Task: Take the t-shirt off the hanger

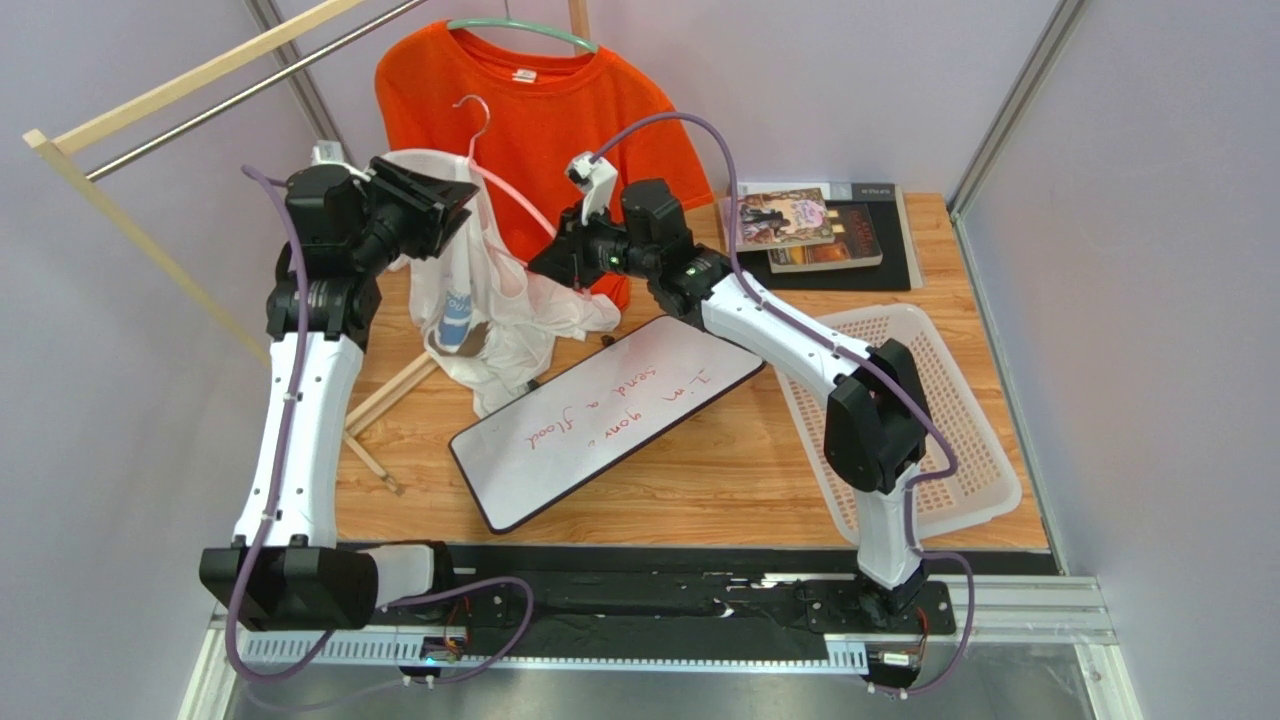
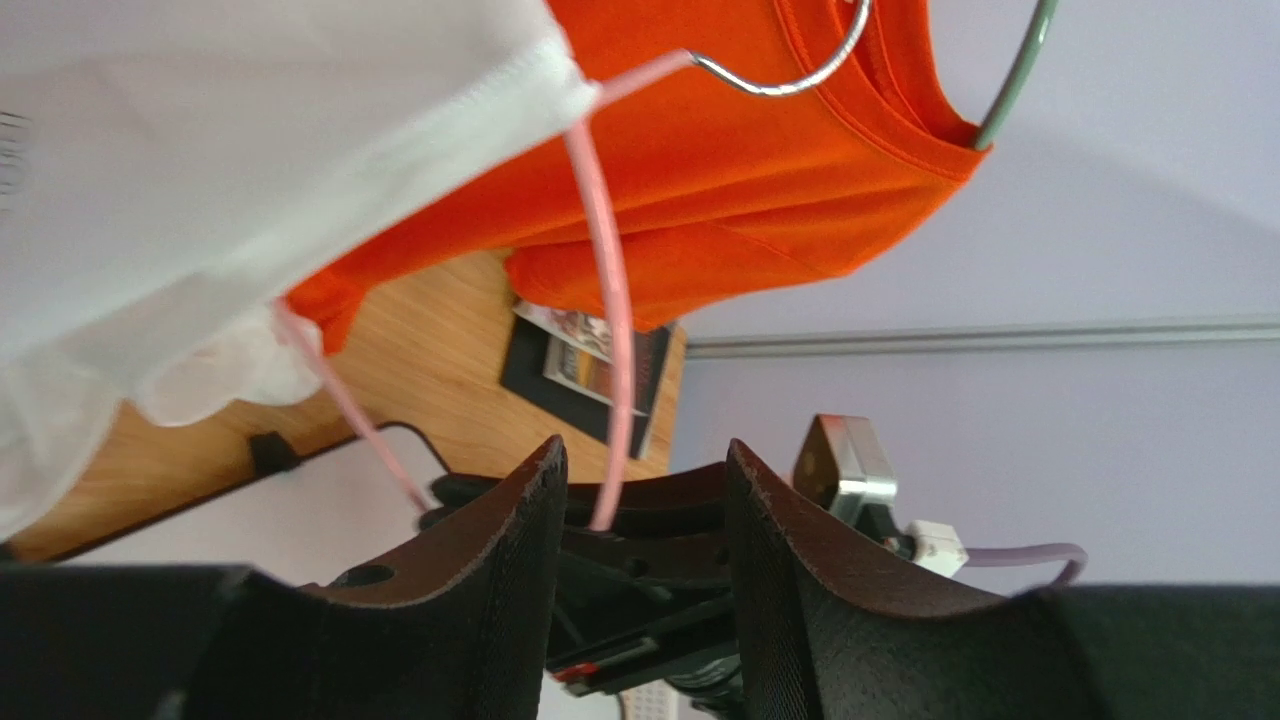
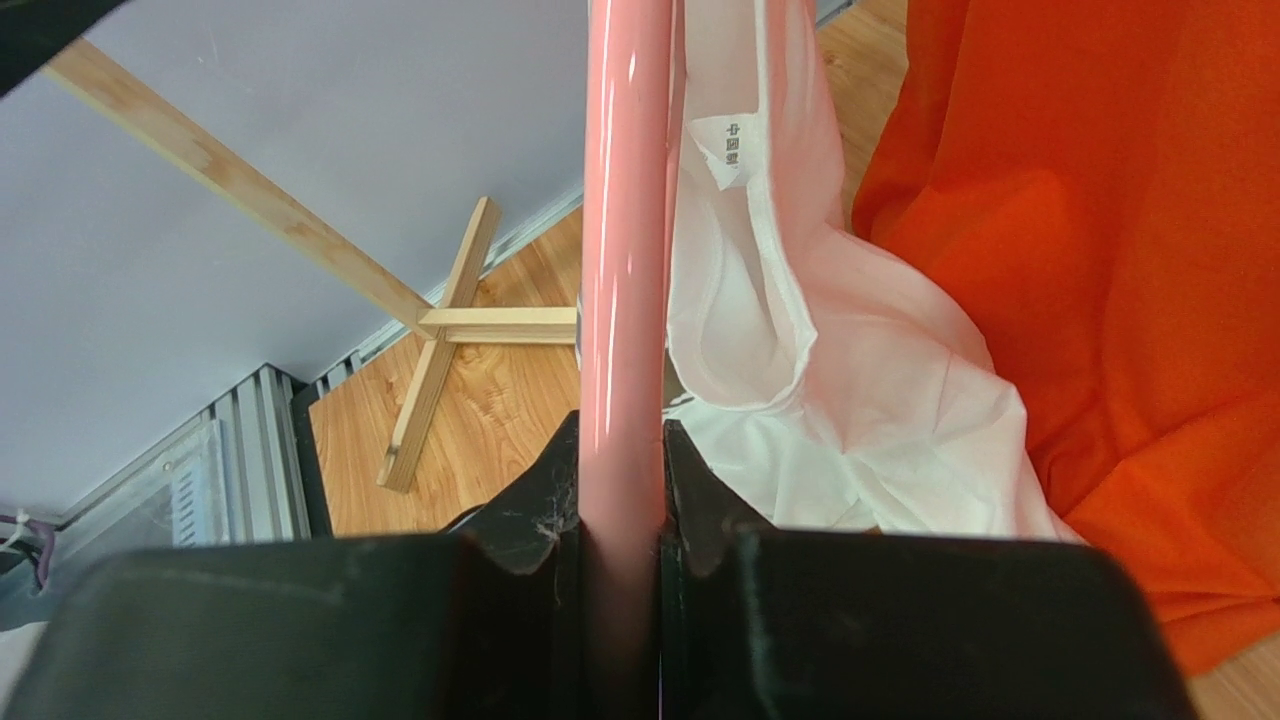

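Note:
A white t-shirt [image 1: 496, 308] hangs on a pink hanger [image 1: 511, 195] held above the table's back left. My right gripper [image 1: 547, 258] is shut on the hanger's right end. In the right wrist view the pink hanger [image 3: 624, 225] runs up from my right gripper [image 3: 619, 435], with the white t-shirt [image 3: 812, 390] draped to its right. My left gripper [image 1: 448, 192] is open beside the shirt's top left. In the left wrist view my left gripper [image 2: 643, 450] holds nothing; the white t-shirt [image 2: 226, 150] and the pink hanger [image 2: 598, 225] lie beyond its fingertips.
An orange t-shirt [image 1: 556, 113] hangs on a green hanger [image 1: 519, 27] behind. A wooden rack [image 1: 166, 105] stands at the left. A whiteboard [image 1: 609, 413] lies mid-table, a white basket [image 1: 939, 398] at the right, and books [image 1: 812, 225] at the back right.

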Robot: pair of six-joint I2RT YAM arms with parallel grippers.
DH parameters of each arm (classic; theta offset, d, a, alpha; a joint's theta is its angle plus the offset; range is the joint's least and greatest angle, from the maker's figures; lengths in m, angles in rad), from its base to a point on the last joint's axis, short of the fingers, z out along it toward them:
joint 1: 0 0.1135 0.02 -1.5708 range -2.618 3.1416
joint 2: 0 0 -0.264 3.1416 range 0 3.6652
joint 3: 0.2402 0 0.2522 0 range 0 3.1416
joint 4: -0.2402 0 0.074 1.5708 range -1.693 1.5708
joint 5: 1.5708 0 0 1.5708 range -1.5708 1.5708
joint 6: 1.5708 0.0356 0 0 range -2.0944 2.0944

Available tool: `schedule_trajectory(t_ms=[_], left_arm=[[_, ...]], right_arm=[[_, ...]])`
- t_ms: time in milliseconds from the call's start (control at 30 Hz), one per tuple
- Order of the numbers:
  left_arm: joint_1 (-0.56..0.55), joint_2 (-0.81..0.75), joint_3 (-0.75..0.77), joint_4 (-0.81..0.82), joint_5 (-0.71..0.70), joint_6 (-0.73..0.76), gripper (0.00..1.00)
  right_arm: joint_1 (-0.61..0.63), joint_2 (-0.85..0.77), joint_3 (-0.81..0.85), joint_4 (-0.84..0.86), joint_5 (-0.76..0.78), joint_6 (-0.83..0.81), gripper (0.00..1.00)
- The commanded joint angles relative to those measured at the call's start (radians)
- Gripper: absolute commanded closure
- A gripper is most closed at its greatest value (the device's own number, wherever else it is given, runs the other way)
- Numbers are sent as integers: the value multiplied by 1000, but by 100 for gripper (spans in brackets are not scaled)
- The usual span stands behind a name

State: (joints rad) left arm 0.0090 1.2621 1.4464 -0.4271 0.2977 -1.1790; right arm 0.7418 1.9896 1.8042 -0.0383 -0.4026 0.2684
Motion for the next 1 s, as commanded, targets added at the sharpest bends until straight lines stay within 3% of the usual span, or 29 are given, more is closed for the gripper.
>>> schedule_trajectory(t_ms=[0,133,433,567,967], left_arm=[[54,-101,5,-139,-86,186,50],[52,-80,43,-173,-172,335,43],[49,14,63,-35,-57,505,35],[26,36,83,-32,-89,579,34],[10,95,114,-35,-91,565,35]], right_arm=[[-16,-113,-11,147,-48,57,100],[-24,-147,-60,181,-90,91,100],[-24,-164,-60,190,-157,134,100],[-24,-164,-71,212,-166,144,100],[-21,-167,-78,221,-191,160,100]])
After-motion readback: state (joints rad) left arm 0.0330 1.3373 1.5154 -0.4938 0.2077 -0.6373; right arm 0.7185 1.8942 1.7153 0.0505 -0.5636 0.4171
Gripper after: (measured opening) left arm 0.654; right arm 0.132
